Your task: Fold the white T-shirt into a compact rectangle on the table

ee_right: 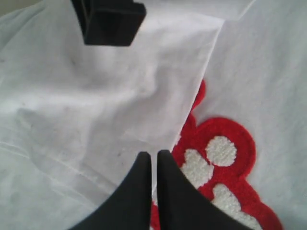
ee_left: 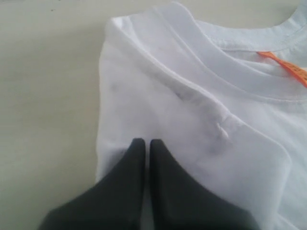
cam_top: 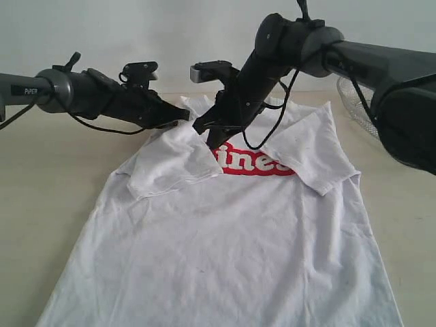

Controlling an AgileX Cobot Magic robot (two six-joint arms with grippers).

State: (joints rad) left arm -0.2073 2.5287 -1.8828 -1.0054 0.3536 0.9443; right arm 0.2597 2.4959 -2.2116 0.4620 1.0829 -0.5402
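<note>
The white T-shirt (cam_top: pixel 231 252) lies flat on the table (cam_top: pixel 48 177), both sleeves folded in over the chest and partly covering the red lettering (cam_top: pixel 255 163). My left gripper (cam_top: pixel 185 116) is shut, its tips low over the shoulder by the collar, next to the folded left sleeve (cam_top: pixel 170 160). In the left wrist view the left gripper (ee_left: pixel 145 142) shows no cloth between its jaws, and the orange neck tag (ee_left: pixel 283 67) lies beyond. My right gripper (cam_top: pixel 201 127) is shut too. In its wrist view the right gripper (ee_right: pixel 154 153) sits over the sleeve's edge beside the lettering (ee_right: pixel 225 158).
A silver wire-mesh basket (cam_top: pixel 354 102) stands at the back right, behind the right arm. The two grippers are very close together above the collar; a dark part of the left one (ee_right: pixel 108 19) shows in the right wrist view. Bare tabletop (ee_left: pixel 48 96) lies beside the shirt.
</note>
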